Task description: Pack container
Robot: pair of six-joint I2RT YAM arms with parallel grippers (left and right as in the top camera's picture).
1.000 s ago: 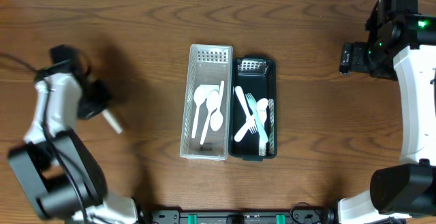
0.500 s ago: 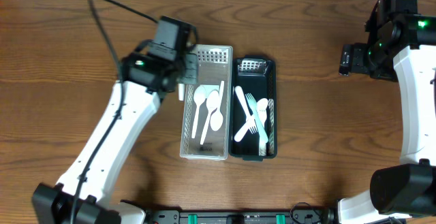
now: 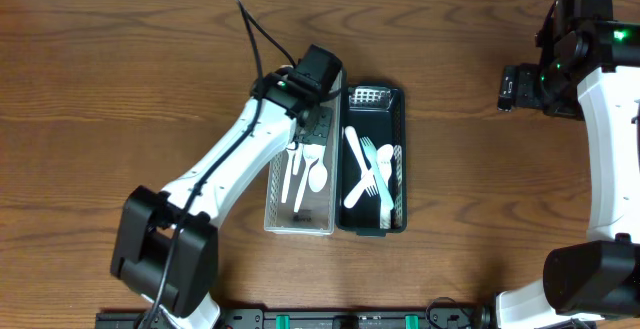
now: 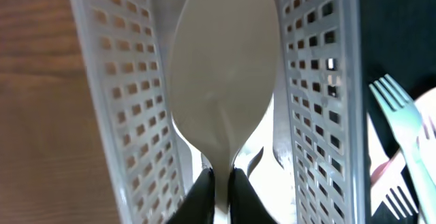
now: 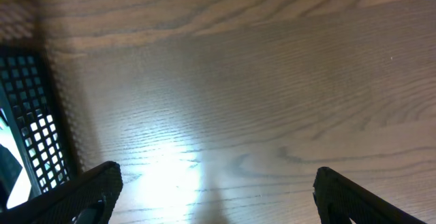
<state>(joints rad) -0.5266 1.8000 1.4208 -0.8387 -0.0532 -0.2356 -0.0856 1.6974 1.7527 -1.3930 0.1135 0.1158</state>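
A white perforated bin (image 3: 276,179) holds white plastic spoons (image 3: 318,174). Beside it on the right, a black bin (image 3: 400,119) holds white forks and spoons (image 3: 372,174). My left gripper (image 3: 305,129) hovers over the far end of the white bin, shut on a white spoon (image 4: 221,81) whose bowl points along the bin (image 4: 129,115); the fingers (image 4: 219,190) pinch its neck. A fork (image 4: 402,122) in the black bin shows at right. My right gripper (image 5: 214,190) is open and empty above bare table, far right of the bins (image 3: 520,87).
The wooden table (image 3: 480,199) spreads around both bins. The black bin's corner (image 5: 27,115) sits at the left edge of the right wrist view. A cable (image 3: 250,29) loops from the left arm.
The left arm has swung from the table's far left to over the white bin, carrying the spoon. The right arm has not moved.
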